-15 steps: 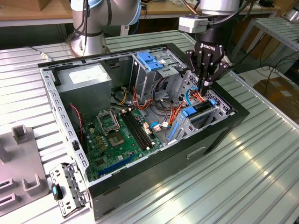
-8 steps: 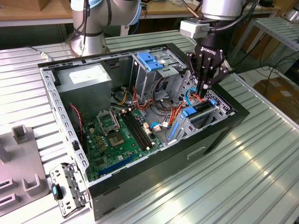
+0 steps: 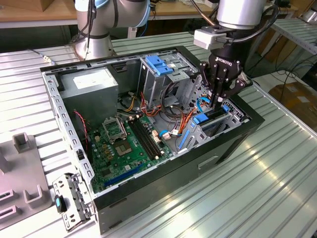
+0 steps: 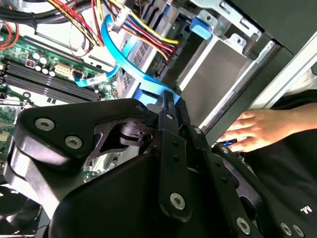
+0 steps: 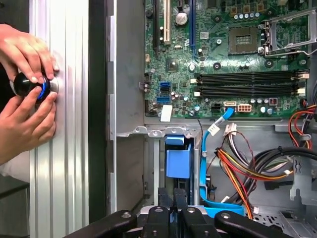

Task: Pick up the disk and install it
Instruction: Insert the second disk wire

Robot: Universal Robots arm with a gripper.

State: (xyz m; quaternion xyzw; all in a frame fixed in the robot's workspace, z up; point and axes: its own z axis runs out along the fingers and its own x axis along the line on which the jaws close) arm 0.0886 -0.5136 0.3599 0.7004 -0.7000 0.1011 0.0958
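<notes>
A pale ribbed metal surface [image 3: 267, 188] fills most of the scene in the exterior view, its long grooves catching broad streaks of overhead light. In the first wrist view the same ribbed surface [image 5: 59, 148] runs as a bright band of parallel ridges. Behind it, a wooden workbench [image 3: 29, 15] crosses the back of the room, with dark shadow beneath it. At the exterior view's right, a second ribbed metal bench [image 3: 299, 32] stands apart, and a brown cardboard box [image 3: 297, 96] sits low on the floor near a few loose cables.
</notes>
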